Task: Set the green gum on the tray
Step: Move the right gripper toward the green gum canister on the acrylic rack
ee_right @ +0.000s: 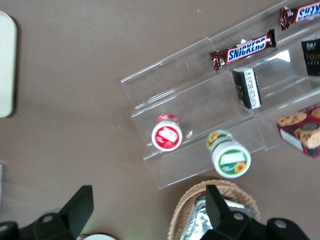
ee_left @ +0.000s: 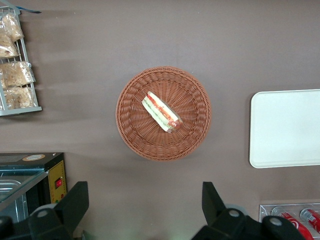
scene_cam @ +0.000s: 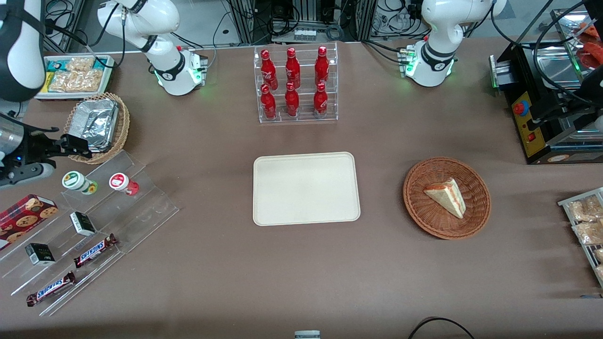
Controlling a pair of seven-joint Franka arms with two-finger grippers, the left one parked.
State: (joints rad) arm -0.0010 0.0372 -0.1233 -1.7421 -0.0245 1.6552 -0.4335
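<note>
Our gripper (scene_cam: 75, 146) hangs wide open and empty above the clear stand (scene_cam: 118, 207) where the green gum (scene_cam: 77, 181) sits just beside the red gum (scene_cam: 123, 183), so a sloppy descent could grab the wrong 1, leaving the tray (scene_cam: 306, 188) bare.

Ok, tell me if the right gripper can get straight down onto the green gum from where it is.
No, it must move sideways first. The gripper hangs open above the clear stand, beside the green gum, whose lid is uncovered. The red gum stands apart from it.
</note>
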